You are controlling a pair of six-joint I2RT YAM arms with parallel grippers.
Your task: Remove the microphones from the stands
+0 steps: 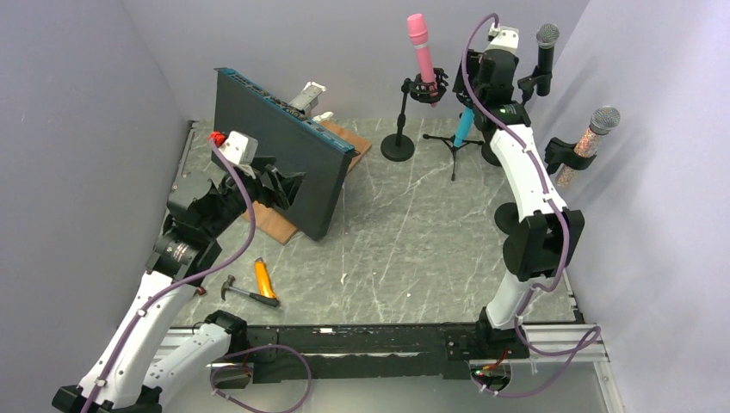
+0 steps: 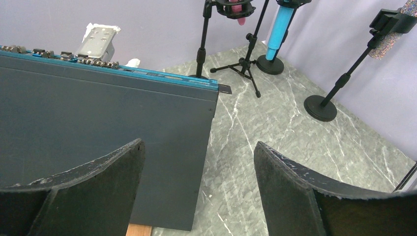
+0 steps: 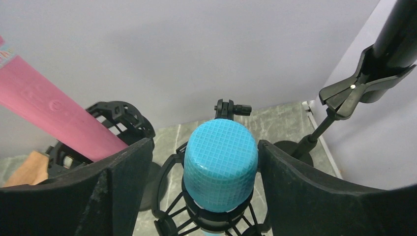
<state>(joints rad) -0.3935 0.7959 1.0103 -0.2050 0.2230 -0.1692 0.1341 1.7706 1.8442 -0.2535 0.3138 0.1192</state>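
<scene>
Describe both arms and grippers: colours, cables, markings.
The left arm and right arm have white link shells and black joints; a purple cable runs along each. The left gripper and right gripper are black, each with two broad, curved fingers scuffed grey at the edges. No readable markings.

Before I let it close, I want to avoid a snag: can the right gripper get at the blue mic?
Probably yes. The right gripper straddles the blue mic at its head, jaws open, with nothing in between. The pink mic leans just outside one finger, so it looks clear of the grip.
</scene>
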